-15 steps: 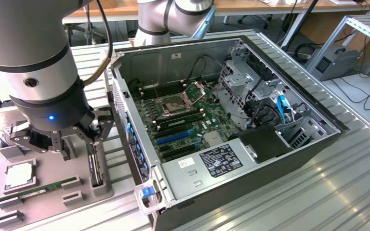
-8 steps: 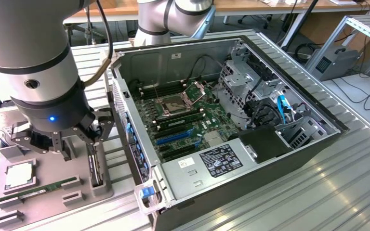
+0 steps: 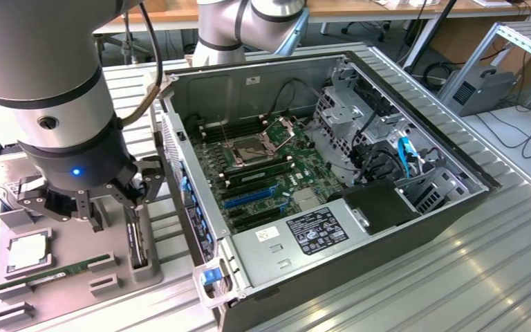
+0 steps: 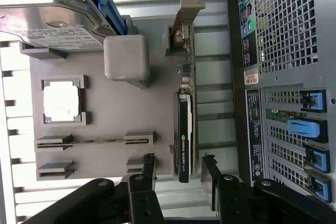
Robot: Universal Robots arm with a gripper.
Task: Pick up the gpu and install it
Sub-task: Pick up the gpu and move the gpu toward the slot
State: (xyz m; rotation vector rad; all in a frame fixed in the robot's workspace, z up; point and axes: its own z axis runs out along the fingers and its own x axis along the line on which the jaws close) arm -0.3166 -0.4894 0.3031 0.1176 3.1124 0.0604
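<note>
The gpu [image 4: 185,124] is a thin dark card standing on its edge in a slot of the grey parts tray [image 4: 113,108], its metal bracket [image 4: 189,3] at the far end. In the exterior view the gpu [image 3: 139,242] sits at the tray's side nearest the computer case. My gripper [image 4: 179,170] is open just above it. One black finger [image 4: 148,169] is on each side of the card's near end, with gaps between them and the card. In the exterior view the gripper [image 3: 116,211] hangs low over the tray.
The tray also holds a CPU [image 4: 61,102], a green RAM stick [image 4: 94,141], a hard drive [image 4: 50,19] and a grey block [image 4: 126,57]. The open computer case [image 3: 339,173] stands right beside the tray, its motherboard with blue slots [image 3: 247,197] exposed.
</note>
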